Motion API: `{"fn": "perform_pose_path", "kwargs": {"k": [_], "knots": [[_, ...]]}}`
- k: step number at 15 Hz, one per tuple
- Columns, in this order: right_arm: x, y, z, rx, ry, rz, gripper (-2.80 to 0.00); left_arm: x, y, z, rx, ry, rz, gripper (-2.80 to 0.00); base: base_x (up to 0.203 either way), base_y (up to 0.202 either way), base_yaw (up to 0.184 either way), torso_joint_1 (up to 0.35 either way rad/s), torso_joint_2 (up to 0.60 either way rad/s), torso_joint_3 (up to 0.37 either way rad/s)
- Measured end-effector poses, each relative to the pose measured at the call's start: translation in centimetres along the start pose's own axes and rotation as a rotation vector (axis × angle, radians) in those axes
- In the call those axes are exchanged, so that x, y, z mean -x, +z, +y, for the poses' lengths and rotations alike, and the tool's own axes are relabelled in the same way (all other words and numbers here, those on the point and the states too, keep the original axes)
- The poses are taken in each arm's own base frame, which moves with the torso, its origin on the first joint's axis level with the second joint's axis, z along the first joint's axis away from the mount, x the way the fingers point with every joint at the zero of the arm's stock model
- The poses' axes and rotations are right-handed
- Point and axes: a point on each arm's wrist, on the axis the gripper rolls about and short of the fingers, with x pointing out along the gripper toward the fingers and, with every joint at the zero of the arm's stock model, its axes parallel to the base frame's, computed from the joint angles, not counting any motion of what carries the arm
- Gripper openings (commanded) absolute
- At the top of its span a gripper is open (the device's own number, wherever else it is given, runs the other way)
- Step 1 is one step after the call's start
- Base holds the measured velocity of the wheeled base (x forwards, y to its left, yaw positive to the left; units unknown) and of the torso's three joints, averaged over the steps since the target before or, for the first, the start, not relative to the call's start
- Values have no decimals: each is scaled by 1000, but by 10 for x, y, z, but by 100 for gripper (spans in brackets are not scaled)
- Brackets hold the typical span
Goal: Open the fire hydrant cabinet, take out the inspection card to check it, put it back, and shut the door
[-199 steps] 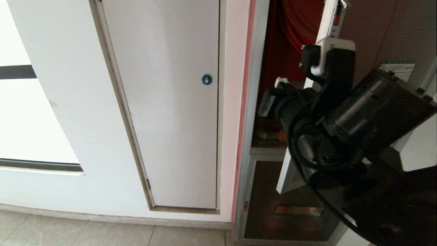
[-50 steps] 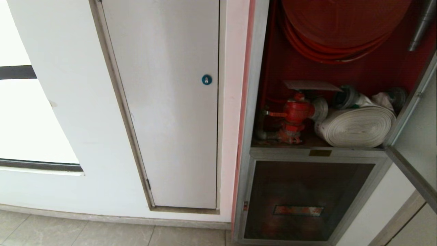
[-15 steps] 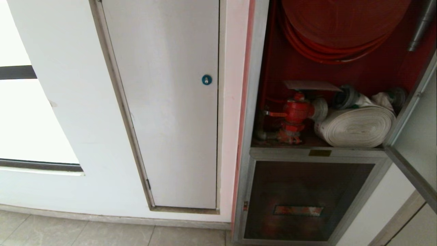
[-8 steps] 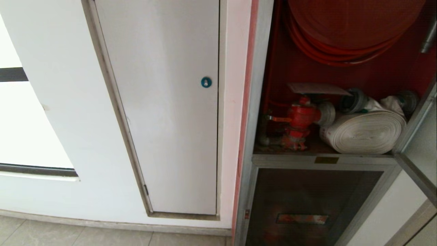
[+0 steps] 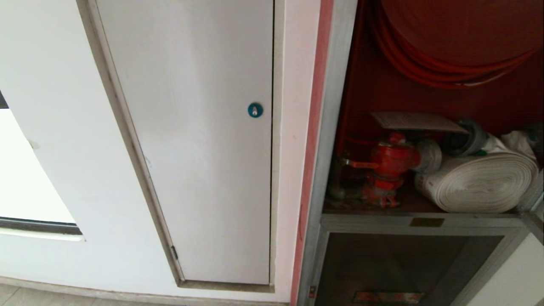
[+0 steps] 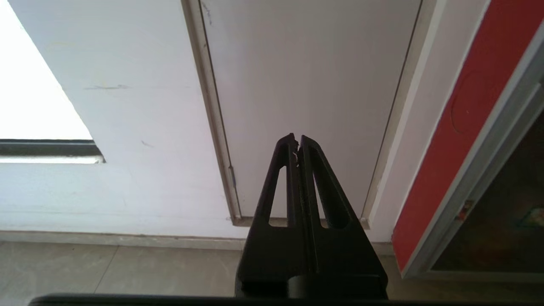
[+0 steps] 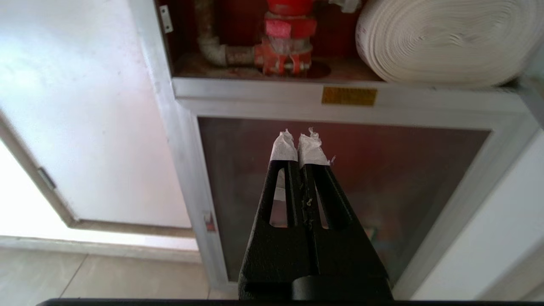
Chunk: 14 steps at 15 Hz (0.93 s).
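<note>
Inspection card (image 5: pixel 418 121) atop red valve (image 5: pixel 393 163) (print illegible)

Cabinet shelf (image 5: pixel 374 208): valve (image 5: pixel 393 163), rolled hose (image 5: pixel 480 182).

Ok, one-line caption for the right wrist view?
Shut right gripper with white-taped fingertips hangs before the silver-framed fire hydrant cabinet, below its red valve and rolled white hose.

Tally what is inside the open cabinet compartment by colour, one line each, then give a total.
Red: 2, the coiled red hose and the red valve.
White: 1, the rolled white hose.
Pale greyish-pink: 1, the inspection card, lying flat above the valve.
Total: 4
</note>
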Motion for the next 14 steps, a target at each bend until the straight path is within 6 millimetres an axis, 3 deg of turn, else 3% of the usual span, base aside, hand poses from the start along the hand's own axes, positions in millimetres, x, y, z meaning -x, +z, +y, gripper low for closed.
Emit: {"fn": "perform_pose_path", "kwargs": {"k": [14], "knots": [[0, 0, 0, 0, 0, 0, -280, 0, 0, 0, 2, 0, 0, -280, 194, 0, 0, 2, 3, 2]]}}
